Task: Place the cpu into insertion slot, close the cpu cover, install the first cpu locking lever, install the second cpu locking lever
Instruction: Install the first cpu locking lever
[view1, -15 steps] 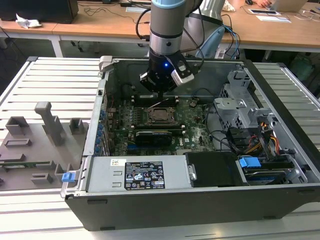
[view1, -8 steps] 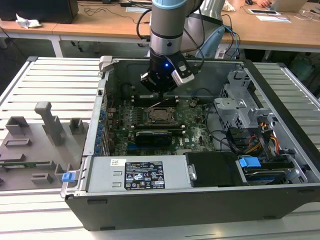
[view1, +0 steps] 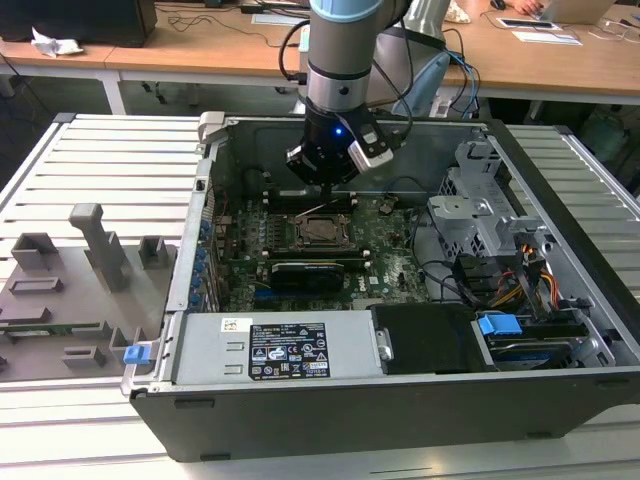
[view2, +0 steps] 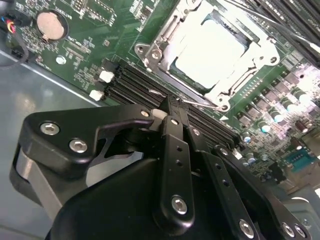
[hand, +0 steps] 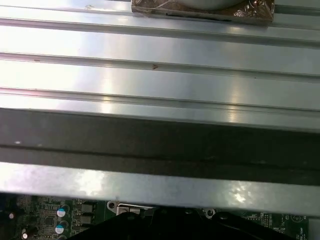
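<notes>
Nearest to the second wrist camera we saw the black end effector (view2: 172, 107), its fingers (view2: 175, 135) drawn together with nothing between them, the tip just above the long black memory slots (view2: 135, 85). Just past those slots lay the cpu (view2: 212, 52), a pale square chip seated flat in the insertion slot (view2: 165, 70) on the green motherboard (view2: 95, 30). We saw the cpu cover (view2: 260, 55) lying down around the chip as a silvery frame, and a thin lever (view2: 197, 102) ran along the socket edge closest to the fingertips. In the exterior view the end effector (view1: 328, 188) hung from the arm (view1: 340, 60) inside the open computer case (view1: 400, 400), just behind the socket (view1: 322, 230). A grey ribbed tabletop (view1: 90, 160) carried the case.
</notes>
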